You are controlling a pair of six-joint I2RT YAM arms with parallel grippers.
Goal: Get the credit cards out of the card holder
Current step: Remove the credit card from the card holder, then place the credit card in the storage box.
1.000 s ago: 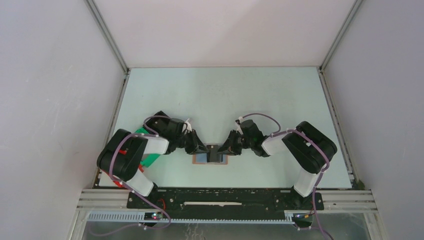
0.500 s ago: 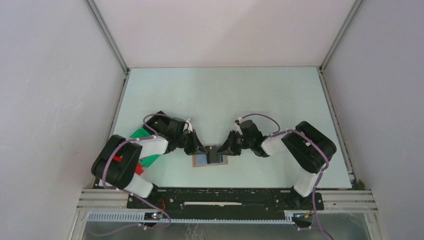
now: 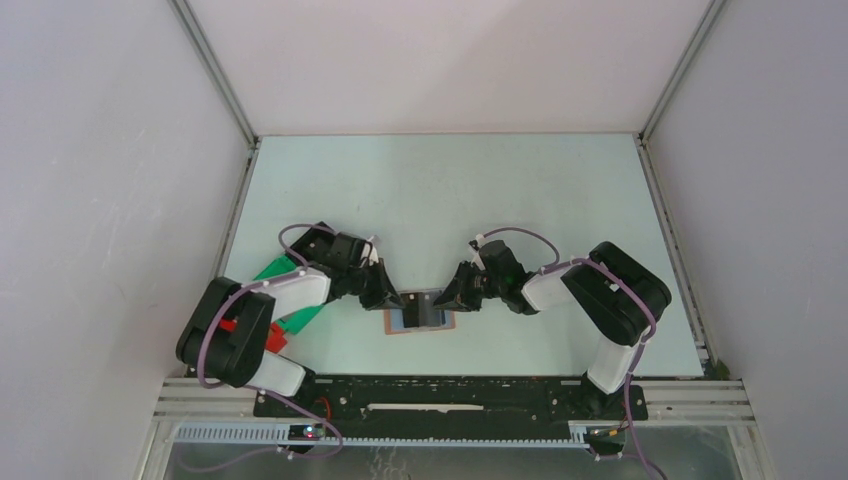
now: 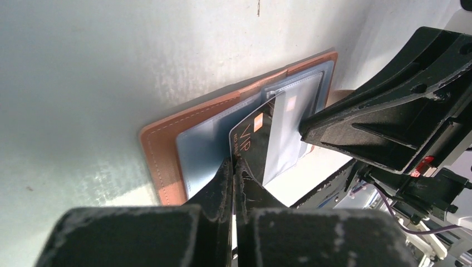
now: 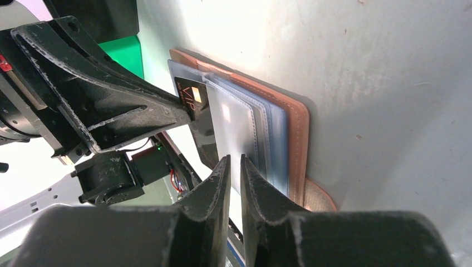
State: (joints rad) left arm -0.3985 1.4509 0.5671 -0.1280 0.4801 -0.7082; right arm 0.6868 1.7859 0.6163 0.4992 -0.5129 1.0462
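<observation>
The tan card holder [image 3: 400, 322] lies open on the table between my two grippers, with its blue-grey panels and clear sleeves up [image 4: 167, 150] [image 5: 298, 128]. My left gripper [image 3: 400, 298] [image 4: 234, 161] is shut on the corner of a black credit card [image 4: 253, 144] marked VIP. The card sticks partly out of a sleeve and also shows in the right wrist view [image 5: 189, 97]. My right gripper [image 3: 452, 300] [image 5: 234, 158] is closed to a narrow slit on a clear sleeve [image 5: 231, 122] of the holder's right side. The closing tab [image 5: 317, 194] shows beside it.
A green bin [image 3: 290, 290] [image 5: 125, 53] stands at the near left under the left arm, with a red part [image 3: 235, 325] beside it. White walls enclose the table on three sides. The table's front rail [image 3: 450, 395] runs just below the holder.
My left arm has drawn back to the left, and the black card has come a little further left out of the holder. The right gripper has stayed in place.
</observation>
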